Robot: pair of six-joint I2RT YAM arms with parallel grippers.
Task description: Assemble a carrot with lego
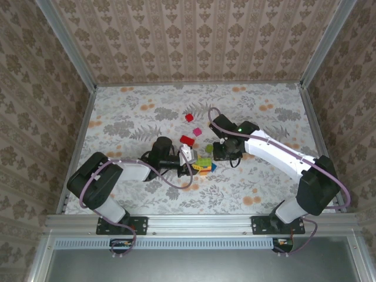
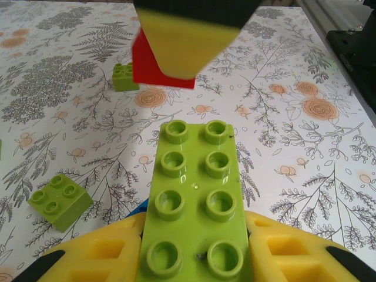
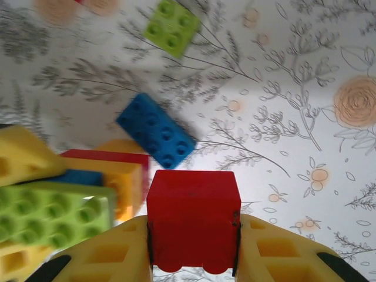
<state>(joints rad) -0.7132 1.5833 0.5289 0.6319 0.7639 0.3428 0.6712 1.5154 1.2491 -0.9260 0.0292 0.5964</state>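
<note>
Though floral, tablecloth (image 1: 135,111), lego (image 1: 189,117), papered walls (image 1: 194,41).

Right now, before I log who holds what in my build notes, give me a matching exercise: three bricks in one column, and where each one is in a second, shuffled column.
Bricks
1. long green eight-stud brick
2. magenta brick
3. red brick nearest the right wrist camera

Places
A. clamped in the right gripper
B. clamped in the left gripper
C. loose on the floral table, nothing holding it

Pairs: 1-B, 2-C, 3-A
</note>
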